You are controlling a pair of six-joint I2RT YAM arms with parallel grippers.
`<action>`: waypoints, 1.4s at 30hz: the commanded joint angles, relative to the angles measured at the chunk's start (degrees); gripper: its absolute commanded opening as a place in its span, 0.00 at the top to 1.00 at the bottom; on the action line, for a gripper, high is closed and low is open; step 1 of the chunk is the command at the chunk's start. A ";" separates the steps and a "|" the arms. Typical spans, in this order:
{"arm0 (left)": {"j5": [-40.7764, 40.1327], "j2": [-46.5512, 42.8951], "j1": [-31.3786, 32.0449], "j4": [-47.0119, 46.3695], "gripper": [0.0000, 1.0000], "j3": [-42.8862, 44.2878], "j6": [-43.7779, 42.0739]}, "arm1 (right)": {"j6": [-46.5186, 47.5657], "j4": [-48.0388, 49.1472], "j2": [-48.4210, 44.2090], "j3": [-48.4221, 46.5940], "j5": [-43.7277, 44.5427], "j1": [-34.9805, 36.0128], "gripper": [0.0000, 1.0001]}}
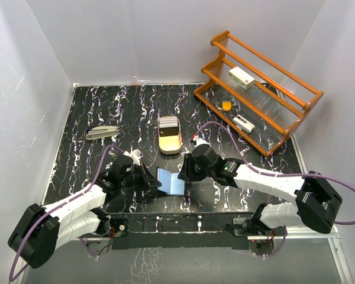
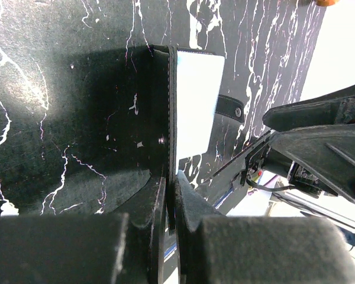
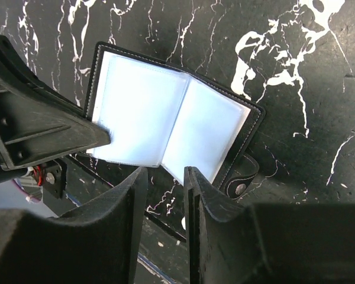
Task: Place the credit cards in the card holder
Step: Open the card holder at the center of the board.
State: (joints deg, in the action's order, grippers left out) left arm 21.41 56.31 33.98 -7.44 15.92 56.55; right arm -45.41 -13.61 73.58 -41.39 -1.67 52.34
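The card holder (image 1: pixel 170 180) lies open near the front middle of the black marbled table, its pale blue-grey inner faces up. My left gripper (image 1: pixel 151 180) is shut on its left cover; in the left wrist view the black cover edge (image 2: pixel 170 106) runs into the closed gripper (image 2: pixel 170 184). My right gripper (image 1: pixel 184 171) is open and empty, hovering just before the holder's centre fold (image 3: pixel 165 127), with the gripper's own gap (image 3: pixel 164 177) narrow. The credit cards (image 1: pixel 168 123) lie stacked at the far end of a cream tray (image 1: pixel 170 145), behind the holder.
A wooden rack (image 1: pixel 296 97) stands at the back right, holding a white box with a red mark (image 1: pixel 241 77), a small orange item (image 1: pixel 226 106) and a white item (image 1: pixel 244 123). A grey object (image 1: pixel 102 132) lies at the left. White walls enclose the table.
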 commanded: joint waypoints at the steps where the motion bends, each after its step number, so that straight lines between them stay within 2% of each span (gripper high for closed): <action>1: 1.34 -0.27 0.31 -1.33 1.00 0.45 -0.34 | -0.06 0.88 -1.44 -2.47 0.95 -0.13 0.70; 4: 1.04 0.02 0.31 -0.51 1.00 0.72 -0.45 | 0.79 2.00 0.38 -3.11 0.45 -0.13 0.71; 6: 0.46 0.04 0.31 0.63 0.95 1.22 -0.92 | 1.15 2.13 2.49 -4.06 -0.53 -0.13 0.72; 16: -1.94 0.06 0.29 5.79 0.57 4.97 -2.25 | 1.12 7.20 12.48 -4.80 -7.41 -0.13 0.74; 22: -3.34 1.88 0.27 6.44 0.51 6.49 -3.82 | 1.51 8.02 14.74 -4.25 -8.48 -0.04 0.74; 32: -4.86 3.71 0.28 7.37 0.55 7.20 -5.67 | 1.13 9.61 15.42 -5.43 -9.24 0.13 0.74; 35: -5.49 4.34 0.22 8.03 0.63 7.24 -6.46 | 3.64 7.83 15.57 -6.92 -7.43 0.13 0.77; 42: -4.47 3.22 0.27 6.95 0.88 6.64 -6.72 | 15.51 2.74 8.23 -13.21 7.52 -0.40 0.74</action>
State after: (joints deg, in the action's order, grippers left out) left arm 16.69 60.71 33.98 -0.58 21.15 50.89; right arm -38.57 -10.07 87.00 -47.83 -4.40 52.38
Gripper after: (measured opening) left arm 0.174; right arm 0.243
